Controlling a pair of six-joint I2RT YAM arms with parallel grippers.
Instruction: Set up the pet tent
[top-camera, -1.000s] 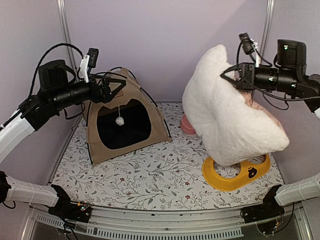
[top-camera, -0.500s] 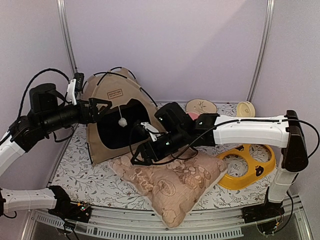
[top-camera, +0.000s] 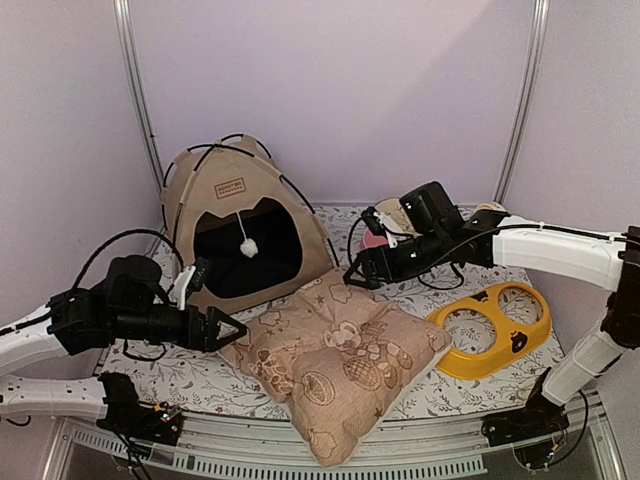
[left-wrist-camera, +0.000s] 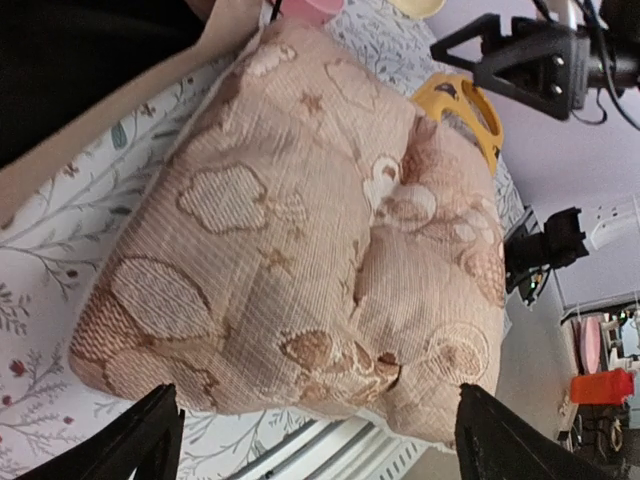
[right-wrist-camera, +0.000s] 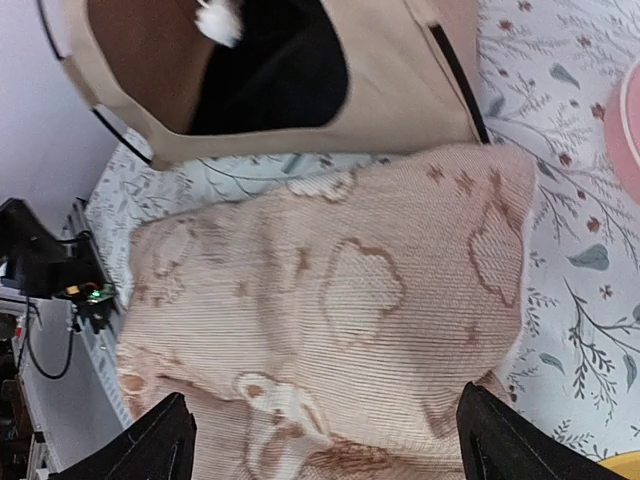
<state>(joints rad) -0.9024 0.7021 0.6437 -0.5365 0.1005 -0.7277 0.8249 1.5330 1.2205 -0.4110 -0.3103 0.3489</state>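
The pet tent (top-camera: 240, 235) stands upright at the back left. It is tan with black poles, a brown label patch (top-camera: 229, 187) and a white pom-pom (top-camera: 248, 246) hanging in its dark doorway. A beige patterned pillow (top-camera: 340, 355) lies flat in front of it. My left gripper (top-camera: 225, 330) hovers open at the pillow's left edge, nothing between its fingers (left-wrist-camera: 130, 445). My right gripper (top-camera: 355, 275) is open just above the pillow's far edge, holding nothing. The right wrist view looks down on the pillow (right-wrist-camera: 330, 320) and the tent doorway (right-wrist-camera: 400, 90).
A yellow double-bowl feeder (top-camera: 495, 330) lies at the right, beside the pillow. A pink bowl (top-camera: 375, 240) and two beige bowls (top-camera: 395, 215) (top-camera: 490, 210) sit along the back wall. The pillow's near corner overhangs the table's front rail (top-camera: 330, 445).
The right gripper opened, let the pillow drop flat on the table, and drew back toward the right. The left arm came down from the tent's top to the pillow's left edge.
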